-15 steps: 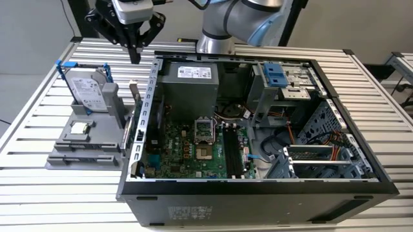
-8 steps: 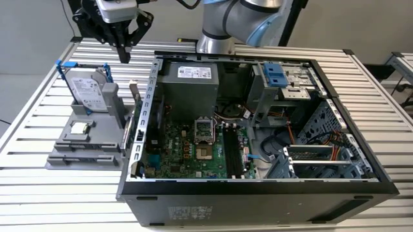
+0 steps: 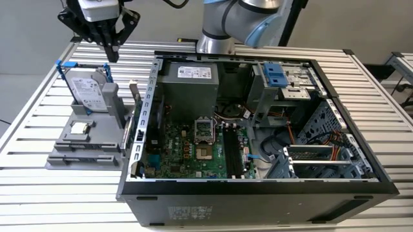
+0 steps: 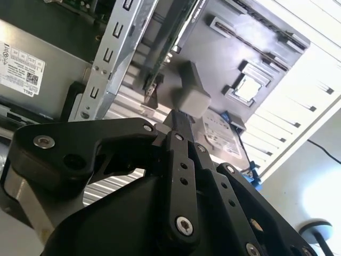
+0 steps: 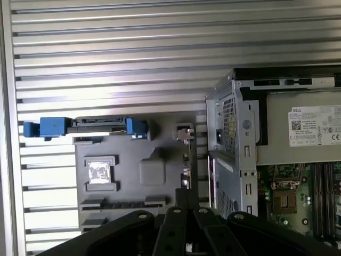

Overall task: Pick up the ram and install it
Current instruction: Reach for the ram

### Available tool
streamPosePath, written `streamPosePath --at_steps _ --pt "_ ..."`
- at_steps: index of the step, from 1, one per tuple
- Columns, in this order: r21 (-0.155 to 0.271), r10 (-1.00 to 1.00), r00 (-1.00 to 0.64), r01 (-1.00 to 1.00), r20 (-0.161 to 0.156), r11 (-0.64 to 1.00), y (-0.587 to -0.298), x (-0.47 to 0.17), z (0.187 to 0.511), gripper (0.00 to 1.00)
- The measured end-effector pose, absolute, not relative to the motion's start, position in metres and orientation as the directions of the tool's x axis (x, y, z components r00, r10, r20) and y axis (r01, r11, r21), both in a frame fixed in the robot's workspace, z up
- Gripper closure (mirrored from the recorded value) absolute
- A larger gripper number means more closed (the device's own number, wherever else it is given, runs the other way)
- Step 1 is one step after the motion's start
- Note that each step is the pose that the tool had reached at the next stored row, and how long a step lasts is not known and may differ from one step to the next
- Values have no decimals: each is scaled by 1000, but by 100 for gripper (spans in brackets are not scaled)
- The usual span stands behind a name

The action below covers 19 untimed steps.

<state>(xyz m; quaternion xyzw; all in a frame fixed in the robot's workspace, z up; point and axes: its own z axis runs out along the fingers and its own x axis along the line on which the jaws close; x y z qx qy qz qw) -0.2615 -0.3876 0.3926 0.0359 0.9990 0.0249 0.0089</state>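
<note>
The ram [image 3: 134, 96] is a thin dark board standing on edge in the low slots at the front of the grey holder [image 3: 65, 150]. In the second wrist view the ram [image 4: 169, 45] shows as a dark strip, and in the first wrist view the ram [image 5: 185, 170] appears edge-on. My gripper [image 3: 114, 54] hangs above the holder's back end, shut with nothing in it. Its closed fingertips [image 4: 184, 121] point down toward the holder's raised grey block [image 4: 193, 96]. The black memory slots [image 3: 231, 145] lie on the motherboard inside the case.
A silver hard drive [image 3: 87, 89] in a blue bracket stands at the holder's back, and a small square processor chip [image 3: 79, 127] lies in its middle. The open computer case [image 3: 139, 145] rises beside the holder. Everything sits on a slatted metal table [image 3: 38, 188].
</note>
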Motion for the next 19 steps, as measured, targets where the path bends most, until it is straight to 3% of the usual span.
streamPosePath --at_steps 19 --pt "50 56 -998 55 -16 997 -382 -311 393 100"
